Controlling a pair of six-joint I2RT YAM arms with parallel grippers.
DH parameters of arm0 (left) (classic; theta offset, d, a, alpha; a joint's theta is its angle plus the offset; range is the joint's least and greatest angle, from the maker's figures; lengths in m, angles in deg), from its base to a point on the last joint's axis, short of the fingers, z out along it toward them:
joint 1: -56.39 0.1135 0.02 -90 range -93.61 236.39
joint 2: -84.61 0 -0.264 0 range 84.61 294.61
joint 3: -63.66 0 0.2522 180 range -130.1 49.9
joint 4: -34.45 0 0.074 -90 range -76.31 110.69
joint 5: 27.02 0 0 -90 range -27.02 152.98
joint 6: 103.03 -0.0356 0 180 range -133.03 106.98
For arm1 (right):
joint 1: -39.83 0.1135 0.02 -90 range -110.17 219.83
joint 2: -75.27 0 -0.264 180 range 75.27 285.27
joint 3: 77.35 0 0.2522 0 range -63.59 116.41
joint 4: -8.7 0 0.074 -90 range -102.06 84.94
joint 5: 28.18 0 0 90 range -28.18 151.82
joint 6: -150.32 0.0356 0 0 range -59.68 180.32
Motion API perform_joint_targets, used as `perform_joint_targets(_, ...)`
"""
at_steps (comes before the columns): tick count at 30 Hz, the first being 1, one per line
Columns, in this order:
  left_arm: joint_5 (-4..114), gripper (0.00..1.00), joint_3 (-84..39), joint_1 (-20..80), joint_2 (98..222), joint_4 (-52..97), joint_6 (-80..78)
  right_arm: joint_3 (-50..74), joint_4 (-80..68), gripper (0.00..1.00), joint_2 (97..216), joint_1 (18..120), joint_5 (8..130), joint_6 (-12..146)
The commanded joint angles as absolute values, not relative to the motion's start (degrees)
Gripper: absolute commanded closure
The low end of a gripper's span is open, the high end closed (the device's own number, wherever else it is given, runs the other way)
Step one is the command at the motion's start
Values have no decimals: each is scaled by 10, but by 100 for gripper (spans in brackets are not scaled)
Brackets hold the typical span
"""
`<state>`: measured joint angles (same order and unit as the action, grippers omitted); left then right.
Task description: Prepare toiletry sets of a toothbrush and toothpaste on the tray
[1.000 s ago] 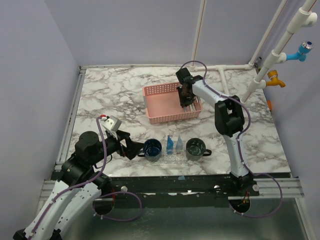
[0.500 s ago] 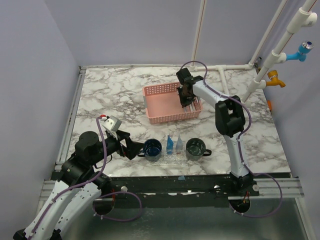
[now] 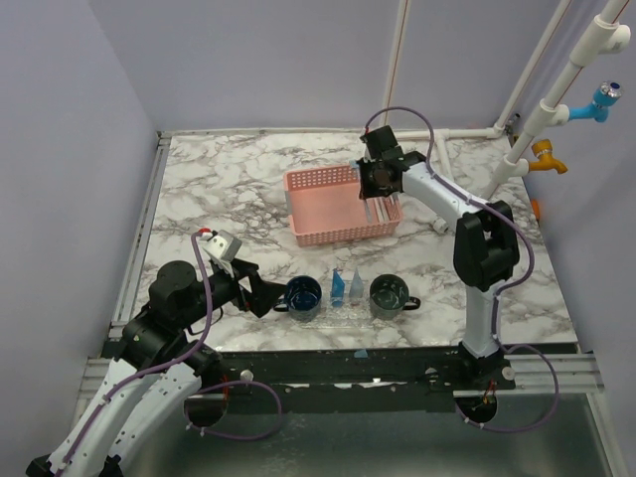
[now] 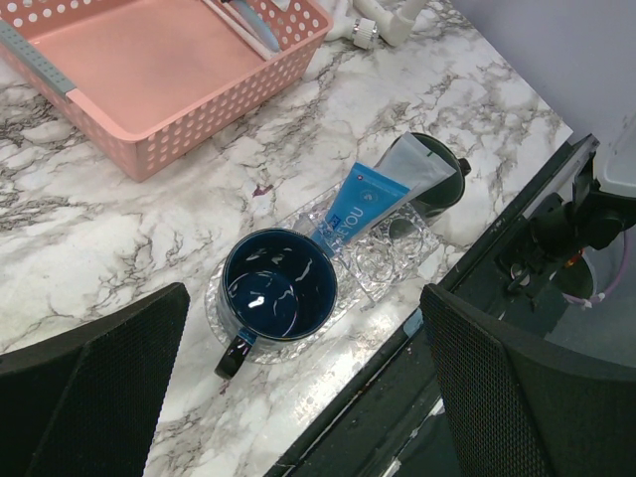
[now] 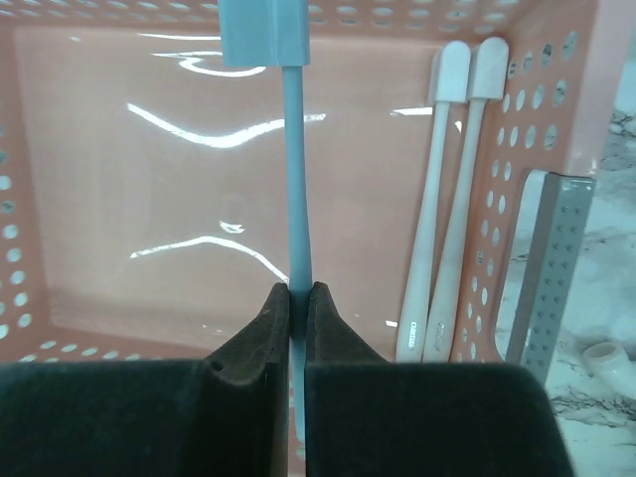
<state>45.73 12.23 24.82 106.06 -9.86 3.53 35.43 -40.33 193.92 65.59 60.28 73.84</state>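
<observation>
Progress looks about half: navy mug (image 4: 278, 288), green mug (image 3: 388, 295) and tubes (image 4: 363, 204) stand on the tray (image 4: 390, 266), while the toothbrush (image 5: 295, 179), pinched by the right gripper (image 5: 297, 298) over the pink basket (image 3: 328, 204), points lengthwise straight away from the wrist, and the left gripper (image 3: 268, 296) gapes empty.

The toothbrush (image 5: 295, 179) is cut by the top edge; a whitish-grey tube (image 4: 360, 204) half hides the dark green mug (image 4: 440, 189)
</observation>
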Motion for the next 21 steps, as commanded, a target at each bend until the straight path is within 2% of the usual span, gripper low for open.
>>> perform_joint_targets(1, 465, 1, 126, 248, 1063, -92, 29, 305, -315, 100, 1869, 656, 632, 741)
perform_joint_targets(11, 459, 1, 112, 248, 1062, -84, 52, 194, -195, 100, 1722, 674, 677, 761)
perform_joint_targets(21, 399, 1, 68, 248, 1086, -33, 107, 88, -73, 100, 1568, 706, 790, 864)
